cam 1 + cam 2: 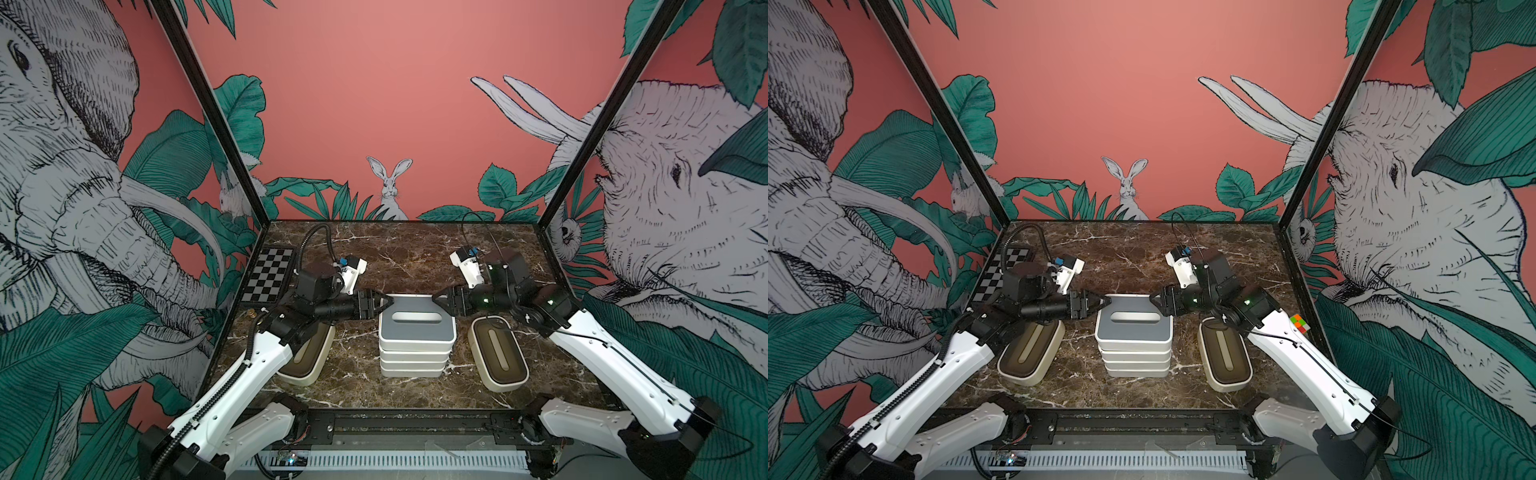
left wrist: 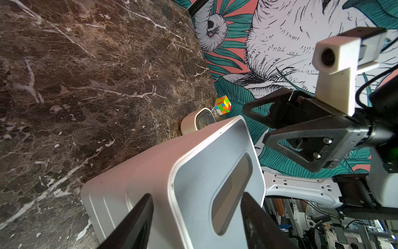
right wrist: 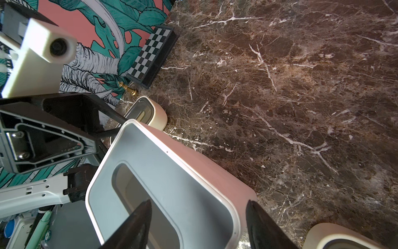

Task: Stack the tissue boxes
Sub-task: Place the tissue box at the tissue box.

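A stack of several tissue boxes [image 1: 415, 361] stands mid-table, topped by a grey-lidded one [image 1: 415, 322] [image 1: 1133, 322]. My left gripper [image 1: 386, 305] [image 2: 196, 195] is open at that box's far left corner, its fingers apart on either side of the corner. At the far right corner my right gripper [image 1: 436, 300] [image 3: 199, 201] is open in the same way. Neither is closed on the grey-lidded box [image 2: 193, 172] [image 3: 172, 183]. A cream box with a dark brown lid [image 1: 307, 365] lies left of the stack, partly under my left arm. Another [image 1: 498, 353] lies to the right.
A black-and-white checkered board [image 1: 268, 274] sits at the table's left edge, with a small gold chess piece [image 3: 129, 88] near it. A multicoloured cube [image 1: 1300, 323] sits by the right wall. The dark marble table [image 1: 415, 249] extends behind the stack.
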`<state>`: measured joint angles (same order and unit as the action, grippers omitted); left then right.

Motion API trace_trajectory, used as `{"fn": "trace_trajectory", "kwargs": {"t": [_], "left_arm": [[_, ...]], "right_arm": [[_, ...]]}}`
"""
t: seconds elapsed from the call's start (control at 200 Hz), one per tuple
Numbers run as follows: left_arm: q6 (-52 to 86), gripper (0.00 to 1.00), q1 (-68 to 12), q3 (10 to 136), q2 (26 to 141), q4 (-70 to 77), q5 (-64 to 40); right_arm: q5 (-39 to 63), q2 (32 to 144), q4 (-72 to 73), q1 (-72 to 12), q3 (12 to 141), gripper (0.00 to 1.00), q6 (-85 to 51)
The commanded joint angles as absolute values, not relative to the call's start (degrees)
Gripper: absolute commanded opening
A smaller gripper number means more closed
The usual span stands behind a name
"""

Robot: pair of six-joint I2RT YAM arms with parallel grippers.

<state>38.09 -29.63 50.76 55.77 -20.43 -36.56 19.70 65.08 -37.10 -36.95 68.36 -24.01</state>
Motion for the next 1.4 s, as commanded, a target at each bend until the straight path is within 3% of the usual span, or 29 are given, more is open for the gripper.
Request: {"fn": "trace_trajectory", "kwargs": {"t": [0.0, 0.645, 1.13, 1.39], "left_arm": [[37.79, 0.67, -29.97, 52.03, 54.25, -21.81, -36.21], [37.33, 0.67, -29.97, 53.04, 54.71, -22.32, -36.26], [34.05, 0.68, -29.99, 56.05, 53.99, -28.16, -29.36], [33.93, 0.69, -29.97, 55.2, 51.65, -31.13, -30.89]], "right_arm": [[22.14, 65.85, -35.58, -36.68, 69.26, 0.68, -23.99], [24.97, 66.58, -35.72, -36.71, 68.39, 0.67, -23.47], [13.47, 61.51, -40.03, -36.65, 68.91, 0.71, -23.88], [14.66, 55.55, -45.47, -36.61, 66.07, 0.69, -28.66]]}}
